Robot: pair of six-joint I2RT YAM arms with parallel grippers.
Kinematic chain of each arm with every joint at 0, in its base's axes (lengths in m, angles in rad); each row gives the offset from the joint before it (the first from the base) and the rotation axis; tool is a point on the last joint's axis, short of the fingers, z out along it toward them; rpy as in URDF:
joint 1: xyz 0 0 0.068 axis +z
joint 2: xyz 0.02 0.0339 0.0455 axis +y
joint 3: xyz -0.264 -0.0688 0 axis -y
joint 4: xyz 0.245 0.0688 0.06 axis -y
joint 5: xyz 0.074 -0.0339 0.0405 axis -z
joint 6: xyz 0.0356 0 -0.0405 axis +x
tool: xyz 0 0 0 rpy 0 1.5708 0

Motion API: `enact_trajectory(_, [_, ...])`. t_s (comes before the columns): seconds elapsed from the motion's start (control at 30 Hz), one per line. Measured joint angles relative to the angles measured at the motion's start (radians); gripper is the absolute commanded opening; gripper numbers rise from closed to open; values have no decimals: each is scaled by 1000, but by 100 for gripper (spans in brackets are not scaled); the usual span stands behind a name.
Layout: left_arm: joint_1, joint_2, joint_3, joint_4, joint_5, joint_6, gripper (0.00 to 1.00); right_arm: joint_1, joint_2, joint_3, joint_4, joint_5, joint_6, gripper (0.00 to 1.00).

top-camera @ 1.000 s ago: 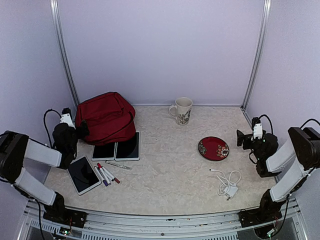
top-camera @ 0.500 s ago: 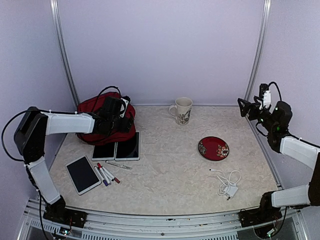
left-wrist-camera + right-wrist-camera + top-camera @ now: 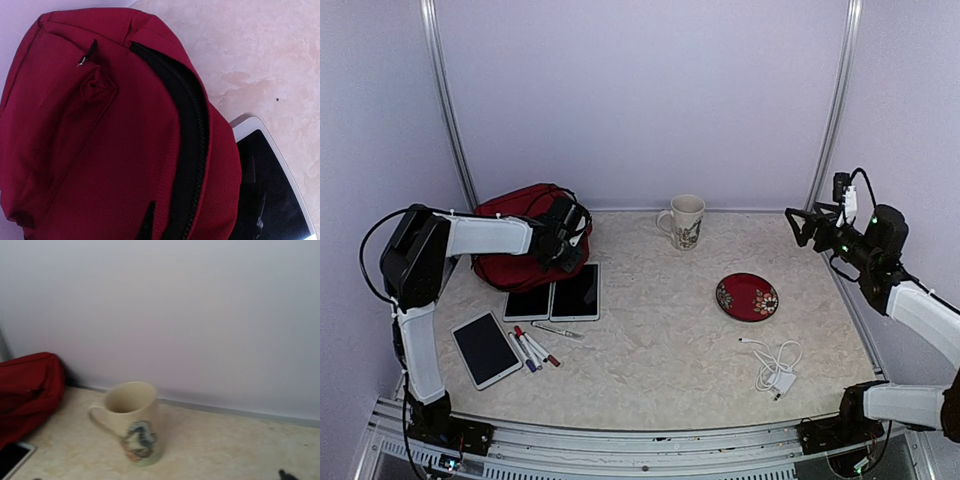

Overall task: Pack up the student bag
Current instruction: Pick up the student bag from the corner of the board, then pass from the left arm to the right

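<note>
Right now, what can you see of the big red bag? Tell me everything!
The student bag is dark red soft cloth, puffy and a bit crumpled. It lies slumped at the far left of the table, near the back wall. A black zipper curves along it and looks shut, and a pocket has a small metal pull. Its near edge meets a dark-screened tablet. The left claw is over it, shut; I cannot tell if it touches.
</note>
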Motion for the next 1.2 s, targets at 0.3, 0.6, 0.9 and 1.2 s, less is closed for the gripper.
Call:
enact_trajectory(0.3, [14,-381,38,-34,-51,-113,0,210,-30,87,-90,14,-19,100])
enact_trajectory(0.6, [-140,-813,127,77,-85,-229,0,596,188,354,-121,20,-40,100])
enact_trajectory(0.9, [-256,-851,60,197,21,-537,0,1004,495,767,-213,183,-137,100])
enact_trajectory(1.2, [-334,-796,-69,195,86,-752,0,1051,550,792,-263,385,-125,100])
